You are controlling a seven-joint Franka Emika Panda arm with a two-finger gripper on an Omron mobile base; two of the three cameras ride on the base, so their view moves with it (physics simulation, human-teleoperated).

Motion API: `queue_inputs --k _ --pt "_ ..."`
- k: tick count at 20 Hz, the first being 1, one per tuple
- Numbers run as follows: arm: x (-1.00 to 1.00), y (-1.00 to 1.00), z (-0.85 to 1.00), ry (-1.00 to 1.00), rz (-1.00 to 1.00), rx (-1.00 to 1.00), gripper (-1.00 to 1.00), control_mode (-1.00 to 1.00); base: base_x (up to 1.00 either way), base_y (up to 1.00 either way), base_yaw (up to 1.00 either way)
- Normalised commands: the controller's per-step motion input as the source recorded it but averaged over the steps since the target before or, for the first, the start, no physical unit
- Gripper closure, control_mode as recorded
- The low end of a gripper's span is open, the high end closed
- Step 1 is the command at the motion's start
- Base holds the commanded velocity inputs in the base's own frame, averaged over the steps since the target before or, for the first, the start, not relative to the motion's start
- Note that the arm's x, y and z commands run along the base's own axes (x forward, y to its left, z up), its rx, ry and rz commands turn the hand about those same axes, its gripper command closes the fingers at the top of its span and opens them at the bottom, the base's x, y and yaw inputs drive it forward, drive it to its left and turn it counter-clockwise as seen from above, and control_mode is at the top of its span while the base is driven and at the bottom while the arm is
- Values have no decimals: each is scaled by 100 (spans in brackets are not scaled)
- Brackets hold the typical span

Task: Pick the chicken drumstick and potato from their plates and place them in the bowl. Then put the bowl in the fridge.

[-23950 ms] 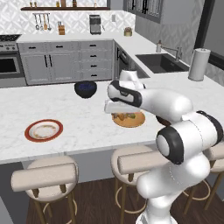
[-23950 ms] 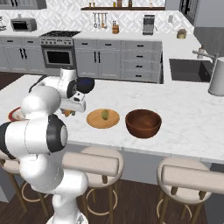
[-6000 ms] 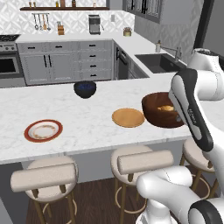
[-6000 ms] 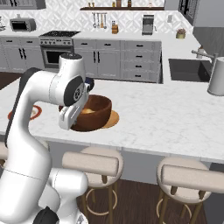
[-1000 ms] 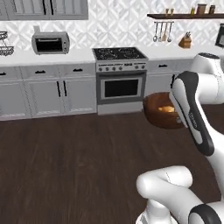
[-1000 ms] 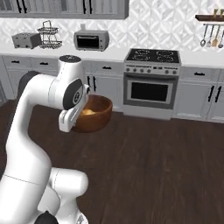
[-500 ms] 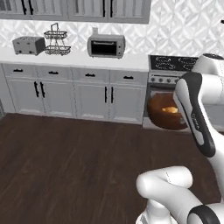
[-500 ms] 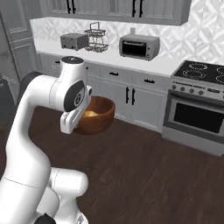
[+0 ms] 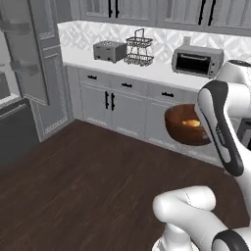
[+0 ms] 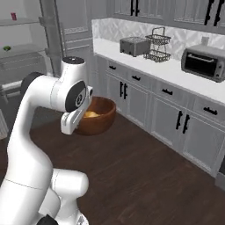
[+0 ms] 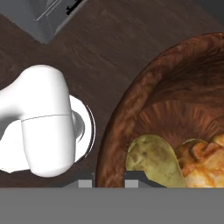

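- The two-finger gripper (image 11: 109, 183) of the white arm is closed on the near rim of the deep, glossy reddish-brown wooden bowl (image 11: 175, 100); the two dark finger tips stand one on each side of the wall, so the hold is only on a thin edge; if the base turns sharply, the bowl could rotate in the jaws or slip out.
- Inside the bowl lie the olive-brown oval potato (image 11: 154, 161) and, touching it, the golden-orange lumpy chicken drumstick (image 11: 204, 164); both are loose near the gripped side; a tilt of the hand could make them roll, and I judge that a strong tilt could throw them over the rim.
- The bowl (image 9: 186, 125) hangs in the air above the dark wooden floor (image 9: 83, 191), with nothing under it; any drop here would land on the floor.
- The grey lower cabinets with black handles (image 10: 176, 118) are just behind the bowl (image 10: 94, 116); a wide swing of the arm could knock it against them.
- The tall grey fridge with the panelled door standing open (image 9: 37, 63) is farther, to the left; the bowl could hit this door, or a glass shelf (image 10: 17, 50) edge, if the approach is not straight.
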Motion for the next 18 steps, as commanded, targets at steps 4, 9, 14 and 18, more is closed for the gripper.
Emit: queue_inputs --k 4,9,14,18 --pt "0 0 0 0 0 0 100 100 100 0 65" --pt "0 0 0 0 0 0 100 100 100 -1 70" --pt "0 0 0 0 0 0 100 100 100 -1 72" --pt "0 0 0 0 0 0 100 100 99 0 66"
